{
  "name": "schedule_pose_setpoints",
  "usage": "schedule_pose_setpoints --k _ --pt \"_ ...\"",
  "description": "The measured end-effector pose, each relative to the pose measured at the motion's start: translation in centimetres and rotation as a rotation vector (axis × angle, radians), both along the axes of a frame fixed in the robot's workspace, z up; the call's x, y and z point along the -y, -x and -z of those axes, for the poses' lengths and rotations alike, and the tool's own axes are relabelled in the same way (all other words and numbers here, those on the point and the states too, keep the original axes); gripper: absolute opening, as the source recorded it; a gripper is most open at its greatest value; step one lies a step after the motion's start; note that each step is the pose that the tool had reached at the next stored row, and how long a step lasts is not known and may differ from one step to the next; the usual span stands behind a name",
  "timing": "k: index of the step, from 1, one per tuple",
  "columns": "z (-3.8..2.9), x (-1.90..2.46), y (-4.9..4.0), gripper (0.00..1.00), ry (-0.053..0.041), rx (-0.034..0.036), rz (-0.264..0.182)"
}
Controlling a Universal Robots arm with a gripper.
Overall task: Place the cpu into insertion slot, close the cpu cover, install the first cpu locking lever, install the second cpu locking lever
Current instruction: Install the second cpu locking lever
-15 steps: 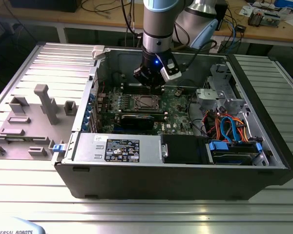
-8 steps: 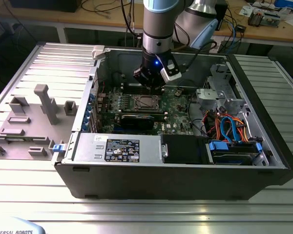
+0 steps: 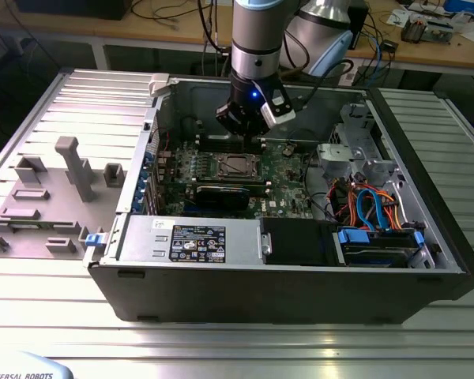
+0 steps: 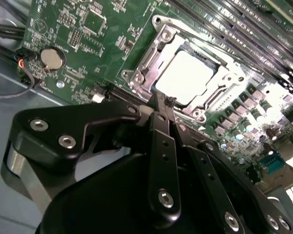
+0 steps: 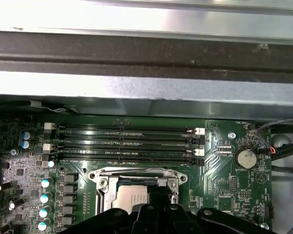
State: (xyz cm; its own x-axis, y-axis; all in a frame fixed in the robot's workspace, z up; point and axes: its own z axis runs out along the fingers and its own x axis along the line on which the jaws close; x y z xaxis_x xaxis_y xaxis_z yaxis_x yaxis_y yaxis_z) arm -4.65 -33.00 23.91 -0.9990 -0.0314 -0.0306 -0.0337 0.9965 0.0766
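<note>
I see the cpu [image 4: 185, 78] already lying in the insertion slot [image 4: 149, 56], its pale metal top facing up, and the cpu cover [image 4: 216, 92] seems to be down around it as a silvery frame, though I cannot say if it is fully flat. In the exterior view the slot [image 3: 235, 165] sits near the middle of the green motherboard [image 3: 288, 178], with the long black memory slots [image 5: 127, 144] on its far side. My gripper [image 4: 162, 100] hangs just over the far edge of the socket frame; its fingers are brought together into one narrow tip and nothing is held between them. I cannot tell whether the tip touches the frame or a locking lever, because the levers are too thin to separate from the frame. My worry is this: if the tip goes down a little off line, it may slide from the thin metal and hit the small capacitors [image 5: 45, 197] beside the socket, or push the cover sideways over the chip. The computer case [image 3: 221, 296] wall on the far side is also close to the arm.
</note>
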Motion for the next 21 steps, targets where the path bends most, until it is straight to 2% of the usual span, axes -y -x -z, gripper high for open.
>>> schedule_pose_setpoints --k 7,16,21 --pt "0.07 0.95 0.00 0.11 0.0002 0.0001 0.000" --pt "0.07 1.05 0.00 0.11 0.0003 0.0000 0.000" --pt "0.07 1.32 0.00 0.11 0.0004 0.0000 0.000"
